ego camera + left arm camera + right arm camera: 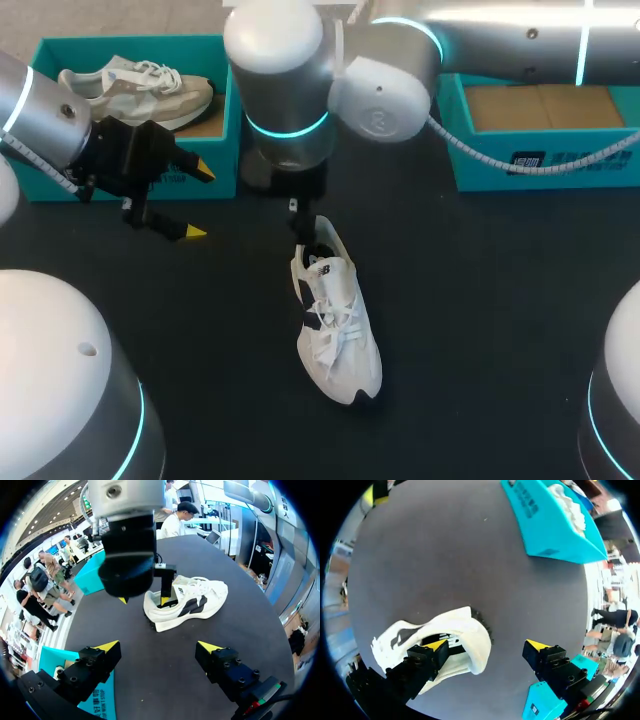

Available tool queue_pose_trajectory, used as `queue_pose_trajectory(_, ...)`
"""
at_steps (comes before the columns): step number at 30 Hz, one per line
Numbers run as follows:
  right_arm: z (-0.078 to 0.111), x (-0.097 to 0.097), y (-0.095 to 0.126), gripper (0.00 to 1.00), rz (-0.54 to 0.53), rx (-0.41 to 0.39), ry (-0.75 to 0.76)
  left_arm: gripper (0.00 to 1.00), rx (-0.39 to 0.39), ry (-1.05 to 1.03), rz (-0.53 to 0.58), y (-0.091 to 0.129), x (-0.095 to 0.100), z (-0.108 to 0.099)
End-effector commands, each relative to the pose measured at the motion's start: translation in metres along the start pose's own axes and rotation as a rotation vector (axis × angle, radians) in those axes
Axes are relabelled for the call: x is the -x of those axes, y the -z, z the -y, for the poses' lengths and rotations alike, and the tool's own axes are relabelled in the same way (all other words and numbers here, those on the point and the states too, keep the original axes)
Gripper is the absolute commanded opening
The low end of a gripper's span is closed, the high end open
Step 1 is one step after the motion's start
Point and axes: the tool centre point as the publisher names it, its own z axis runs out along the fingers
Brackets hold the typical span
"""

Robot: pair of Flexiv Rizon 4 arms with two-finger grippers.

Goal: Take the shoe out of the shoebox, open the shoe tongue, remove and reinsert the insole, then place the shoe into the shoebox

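Shoe (338,330) on table (500,300), heel partly hidden under right arm (380,95); left gripper (159,646), right gripper (487,645) both spread; another shoe (140,88) in box (130,44).

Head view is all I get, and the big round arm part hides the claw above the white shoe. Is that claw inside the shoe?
Observer: Partly. The right wrist view shows one finger of the right gripper down in the opening of the white shoe. The other finger hangs outside the heel, over the table.
Operator: Is it squeezing the heel?
Observer: No. In the left wrist view the outer yellow tip stands apart from the heel, so that gripper is open.
Operator: What does my other claw see?
Observer: The left gripper is open and empty. The shoe stands ahead of it, side on, showing dark stripes.
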Motion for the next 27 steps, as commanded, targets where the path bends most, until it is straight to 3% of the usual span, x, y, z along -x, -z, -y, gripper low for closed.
queue_pose_trajectory(1,0.002,-0.002,-0.011,1.0,0.016,0.009,0.03,1.0,0.004,0.0,0.0,0.0,-0.001,0.0)
queue_pose_trajectory(5,0.006,-0.001,-0.018,0.96,0.013,0.01,0.043,1.0,0.004,0.0,0.0,0.0,-0.001,0.0)
queue_pose_trajectory(6,0.005,-0.001,-0.021,0.53,0.022,0.013,0.074,1.0,0.004,0.0,0.0,0.0,-0.001,0.0)
queue_pose_trajectory(7,0.004,-0.001,-0.023,0.49,0.021,0.012,0.086,1.0,0.004,0.0,0.0,0.0,-0.001,0.0)
queue_pose_trajectory(8,0.002,-0.001,-0.027,0.36,0.014,-0.002,0.099,1.0,0.004,0.0,0.0,0.0,-0.001,0.0)
queue_pose_trajectory(9,0.001,-0.001,-0.029,0.15,0.014,-0.004,0.107,1.0,0.004,0.0,0.0,0.0,-0.001,0.0)
queue_pose_trajectory(10,0.0,-0.001,-0.032,0.0,0.006,-0.02,0.116,1.0,0.004,0.0,0.0,0.0,-0.001,0.0)
queue_pose_trajectory(20,0.011,0.0,-0.025,0.0,0.054,-0.122,0.083,1.0,0.004,0.0,0.0,0.0,-0.001,0.0)
queue_pose_trajectory(27,0.026,0.007,0.026,0.0,0.037,-0.164,0.058,1.0,0.004,0.0,0.0,0.0,-0.001,0.0)
